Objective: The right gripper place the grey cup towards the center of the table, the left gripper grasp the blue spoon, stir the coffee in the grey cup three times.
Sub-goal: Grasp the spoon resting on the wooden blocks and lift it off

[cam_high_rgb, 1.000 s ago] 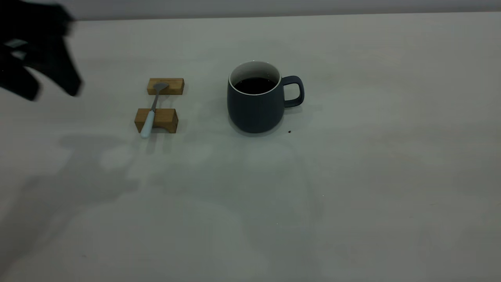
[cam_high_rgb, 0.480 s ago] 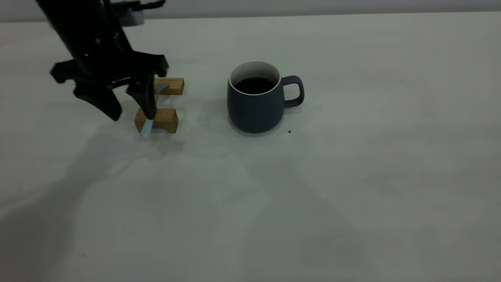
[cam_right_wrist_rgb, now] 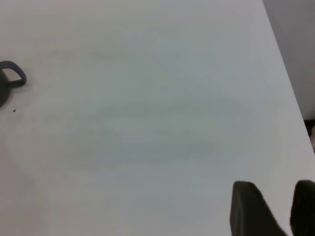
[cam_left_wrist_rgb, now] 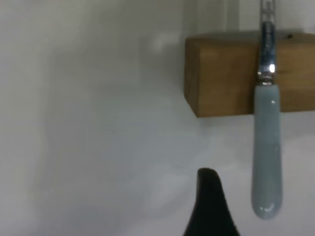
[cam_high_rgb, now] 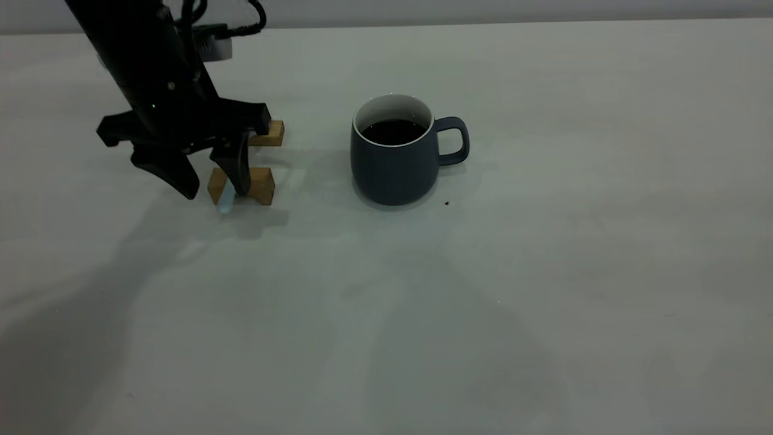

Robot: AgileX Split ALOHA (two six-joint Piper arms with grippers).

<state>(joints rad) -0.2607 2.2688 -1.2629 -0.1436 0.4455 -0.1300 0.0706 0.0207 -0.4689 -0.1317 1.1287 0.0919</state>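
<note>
Pale-blue handle, grey metal neck: the blue spoon (cam_high_rgb: 226,198) lies bridged across two small wooden blocks (cam_high_rgb: 255,183), lifted clear of the tabletop (cam_high_rgb: 543,290), a setup that seems meant to leave room for fingers to slip under and around it. And the left hand (cam_high_rgb: 214,178) is right on it! Its fingers are spread wide and pointing down, one to either side of the handle over the nearer block; the wrist view shows one dark fingertip (cam_left_wrist_rgb: 210,196) just beside the handle, nothing gripped yet.

Over toward the middle stands the grey cup (cam_high_rgb: 395,160), upright, loop handle turned away from the spoon, the coffee (cam_high_rgb: 394,131) dark and flat inside. That placement looks finished, so the spoon pickup is the step in hand.

The right hand (cam_right_wrist_rgb: 275,209) hangs well off over bare tabletop, fingers a little apart, holding nothing, apparently parked clear so the stirring arm has room.
</note>
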